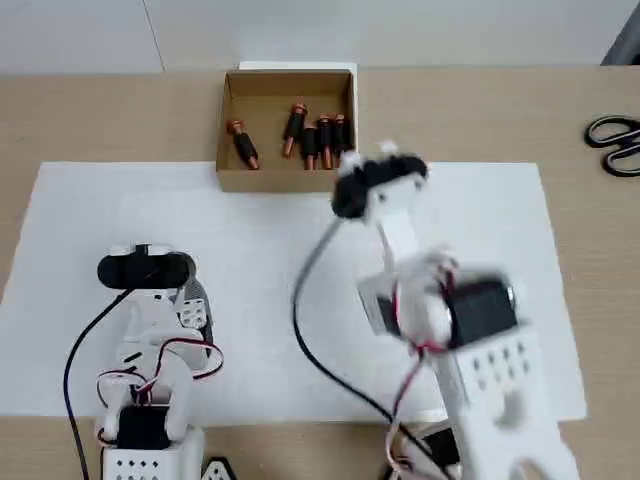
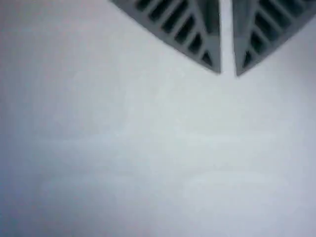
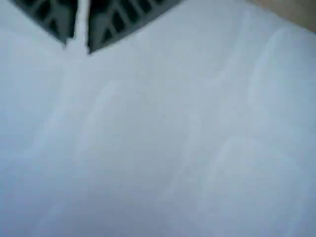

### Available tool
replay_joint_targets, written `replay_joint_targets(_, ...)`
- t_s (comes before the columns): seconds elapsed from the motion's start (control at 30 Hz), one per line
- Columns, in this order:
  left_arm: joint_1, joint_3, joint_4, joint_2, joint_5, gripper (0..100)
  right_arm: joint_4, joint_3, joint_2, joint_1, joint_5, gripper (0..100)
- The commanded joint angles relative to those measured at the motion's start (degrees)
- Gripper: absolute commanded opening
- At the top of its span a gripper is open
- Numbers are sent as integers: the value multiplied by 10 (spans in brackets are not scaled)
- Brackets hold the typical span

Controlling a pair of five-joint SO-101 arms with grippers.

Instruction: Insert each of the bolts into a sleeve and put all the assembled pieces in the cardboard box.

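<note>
The cardboard box (image 1: 228, 130) stands at the back of the table. Several assembled pieces lie in it, black sleeves with copper bolt ends: one apart at the left (image 1: 243, 146) and a cluster (image 1: 318, 138) at the right. My right arm's head (image 1: 378, 186) hangs just in front of the box's right corner, above the white sheet. In the right wrist view, my right gripper (image 3: 77, 45) is shut and empty over plain white paper. My left arm (image 1: 146, 272) sits folded at the front left. In the left wrist view, my left gripper (image 2: 227, 71) is shut and empty, close above the sheet.
A large white sheet (image 1: 250, 260) covers the middle of the wooden table (image 1: 100, 110). Scissors (image 1: 615, 143) lie at the far right edge. A black cable (image 1: 305, 310) loops across the sheet between the two arms.
</note>
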Motion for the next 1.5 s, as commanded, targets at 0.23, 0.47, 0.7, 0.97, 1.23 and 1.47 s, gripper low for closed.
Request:
replay_joint_targets(0.23,93,-8,21,-6,-2,6,-258,457,-466,162,-92,2)
replay_joint_targets(0.47,93,-8,23,-6,-2,6,-223,550,-568,150,43,2)
replay_joint_targets(0.7,92,-8,24,-6,0,6,-218,605,-581,151,-18,3)
replay_joint_targets(0.97,23,-21,64,-6,1,6,-223,646,-582,151,-19,3)
replay_joint_targets(1.23,-17,-22,69,-6,1,6,-223,646,-582,150,-21,3)
replay_joint_targets(1.47,-17,-22,69,-6,1,6,-223,646,-582,150,-21,3)
